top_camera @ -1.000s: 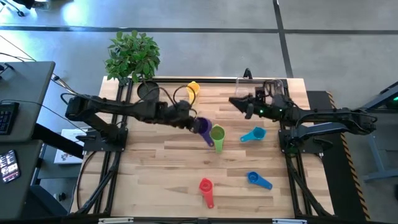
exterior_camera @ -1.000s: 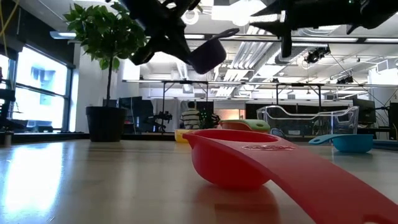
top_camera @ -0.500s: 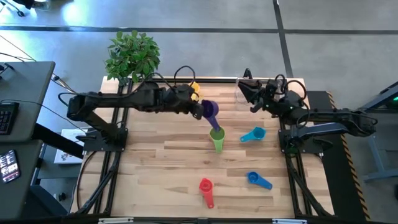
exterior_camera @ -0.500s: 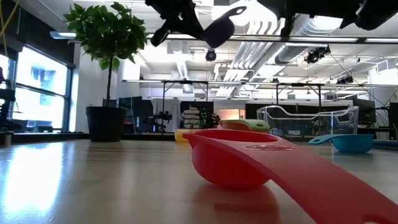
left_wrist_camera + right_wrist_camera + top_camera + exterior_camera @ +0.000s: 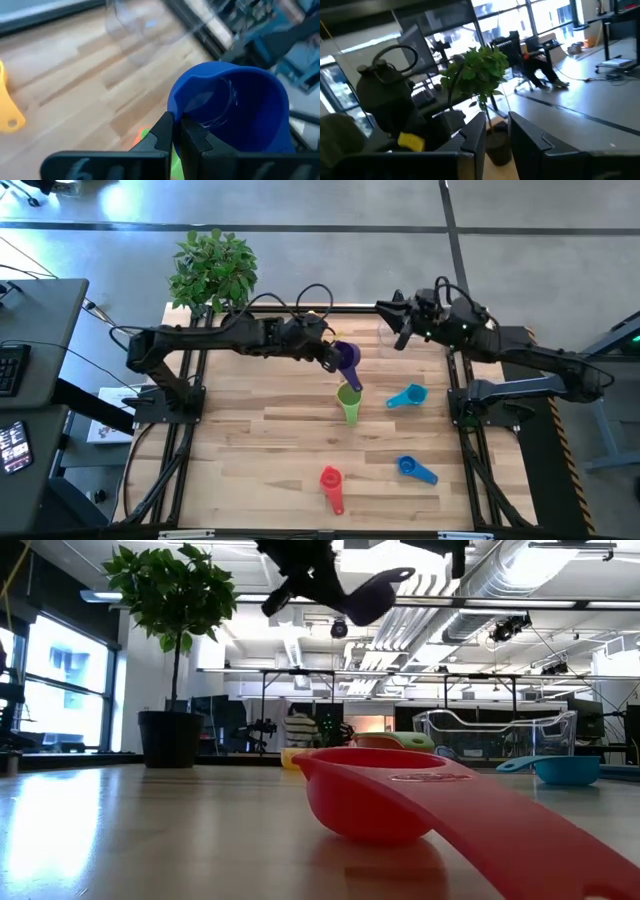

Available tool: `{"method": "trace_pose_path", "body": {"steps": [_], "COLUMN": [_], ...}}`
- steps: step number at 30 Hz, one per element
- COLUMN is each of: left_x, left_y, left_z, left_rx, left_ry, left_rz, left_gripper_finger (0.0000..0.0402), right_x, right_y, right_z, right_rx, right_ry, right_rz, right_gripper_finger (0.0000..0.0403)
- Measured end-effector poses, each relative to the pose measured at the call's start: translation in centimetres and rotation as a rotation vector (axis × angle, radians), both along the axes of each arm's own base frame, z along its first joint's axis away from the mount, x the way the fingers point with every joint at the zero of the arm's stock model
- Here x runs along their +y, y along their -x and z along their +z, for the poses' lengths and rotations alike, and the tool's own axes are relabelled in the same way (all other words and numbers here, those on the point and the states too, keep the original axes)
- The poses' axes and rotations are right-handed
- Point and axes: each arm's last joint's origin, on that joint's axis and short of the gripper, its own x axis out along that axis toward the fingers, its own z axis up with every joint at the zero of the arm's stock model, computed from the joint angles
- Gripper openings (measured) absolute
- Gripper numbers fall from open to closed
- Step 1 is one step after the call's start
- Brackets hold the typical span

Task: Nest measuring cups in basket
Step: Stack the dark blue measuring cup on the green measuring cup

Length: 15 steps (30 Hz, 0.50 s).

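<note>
My left gripper (image 5: 330, 352) is shut on the purple cup (image 5: 346, 358), high above the table's middle in the low view (image 5: 365, 600). The green cup (image 5: 349, 402) rests on the table just below it. The light blue cup (image 5: 407, 396), blue cup (image 5: 415, 470) and red cup (image 5: 331, 485) lie apart on the wood. A yellow cup's handle (image 5: 10, 107) shows near the far edge. The clear basket (image 5: 495, 735) stands at the far right. My right gripper (image 5: 400, 325) hovers open and holds nothing, close to the basket. The orange cup is not plainly seen. My left gripper pinches the purple cup's wall at its rim (image 5: 175, 107), on the side nearest the wrist. One finger (image 5: 192, 135) seems to be inside the bowl and the other outside. The cup is lifted clear and tilted, with its free handle (image 5: 353, 383) pointing toward the table's near edge.
A potted plant (image 5: 213, 270) stands at the far left corner, with its black pot (image 5: 170, 735) on the table. The red cup (image 5: 380, 795) fills the foreground of the low view. Bare wood lies along the table's left and near sides.
My left gripper has carried the purple cup up and toward the table's far right, away from the green cup, and the cup has tipped further. My right gripper has risen and drawn back toward the far edge.
</note>
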Motion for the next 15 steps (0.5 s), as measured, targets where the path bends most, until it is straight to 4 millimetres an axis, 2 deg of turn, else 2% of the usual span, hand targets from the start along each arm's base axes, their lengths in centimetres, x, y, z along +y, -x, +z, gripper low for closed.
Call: {"method": "trace_pose_path", "body": {"steps": [5, 15], "left_x": [0.6, 0.8], "left_y": [-1.4, -3.9], "left_z": [-2.4, -6.5], "left_rx": [0.059, 0.101], "left_ry": [0.042, 0.101], "left_rz": [-0.057, -0.172], "left_gripper_finger": [0.0005, 0.0005], "right_x": [0.0, 0.0], "right_y": [0.4, 0.5], "right_z": [1.1, 0.2], "right_rx": [0.042, 0.119], "right_ry": [-0.013, -0.112], "right_rz": [-0.026, -0.046], "right_gripper_finger": [0.0073, 0.0073]}}
